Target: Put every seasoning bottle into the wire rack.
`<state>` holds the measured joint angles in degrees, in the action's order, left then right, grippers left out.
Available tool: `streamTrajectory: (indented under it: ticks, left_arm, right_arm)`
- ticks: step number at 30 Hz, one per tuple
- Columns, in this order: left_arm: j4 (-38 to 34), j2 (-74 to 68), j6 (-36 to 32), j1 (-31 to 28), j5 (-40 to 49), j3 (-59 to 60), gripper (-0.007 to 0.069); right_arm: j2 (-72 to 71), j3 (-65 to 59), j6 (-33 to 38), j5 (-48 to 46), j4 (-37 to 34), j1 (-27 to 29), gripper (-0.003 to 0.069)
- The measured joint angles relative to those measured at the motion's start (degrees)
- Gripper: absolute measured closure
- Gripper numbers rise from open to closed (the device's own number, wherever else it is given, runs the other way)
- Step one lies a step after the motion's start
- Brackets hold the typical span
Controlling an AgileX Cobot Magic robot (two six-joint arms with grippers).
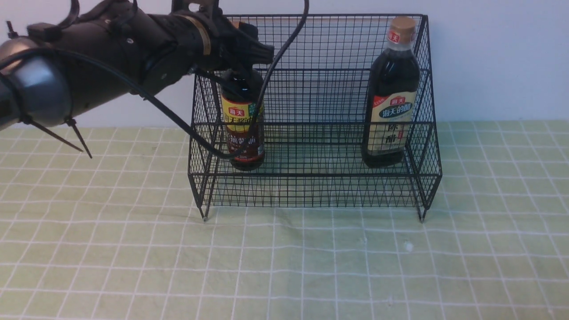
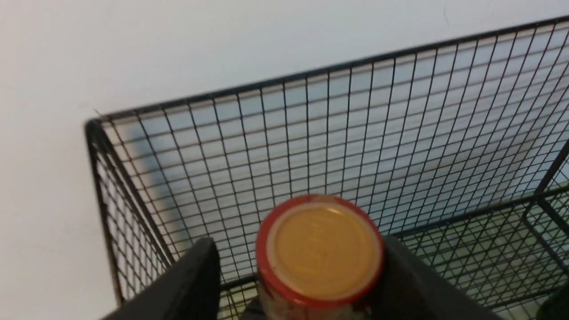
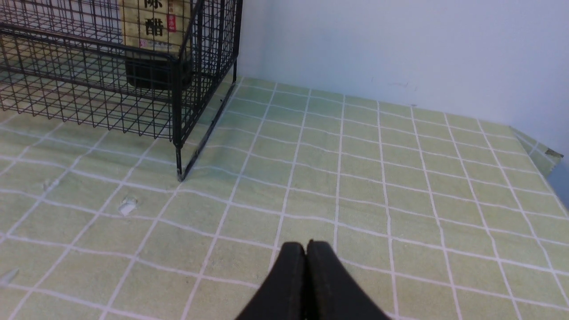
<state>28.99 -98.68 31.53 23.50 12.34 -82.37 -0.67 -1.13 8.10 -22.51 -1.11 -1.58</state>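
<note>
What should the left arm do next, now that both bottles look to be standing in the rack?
Probably lift the left gripper straight up, clear of the slim dark bottle with the red-rimmed yellow cap. That bottle stands upright inside the black wire-mesh rack, a gap shows beside the cap, and the larger tan-capped bottle is already in.

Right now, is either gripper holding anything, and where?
Cannot tell for the left gripper: its fingers flank the slim bottle's cap, one with a gap. The right gripper is shut, empty.

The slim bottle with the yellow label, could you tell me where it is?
In the front view the slim bottle stands upright at the left end of the wire rack, under the left gripper.
</note>
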Motion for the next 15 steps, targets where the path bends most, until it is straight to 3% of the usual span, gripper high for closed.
streamTrajectory:
  ticks: [9,12,15]
  left_arm:
    - [5.5,9.7,-0.4,0.0,6.7,0.0,0.0212]
    - [7.3,13.7,-0.8,0.0,11.7,0.0,0.0287]
    - [7.3,17.3,-2.5,0.0,17.5,0.0,0.0426]
  right_arm:
    - [0.0,0.0,0.0,0.0,0.0,0.0,0.0672]
    - [0.0,0.0,0.0,0.0,0.0,0.0,0.0672]
    - [0.0,0.0,0.0,0.0,0.0,0.0,0.0672]
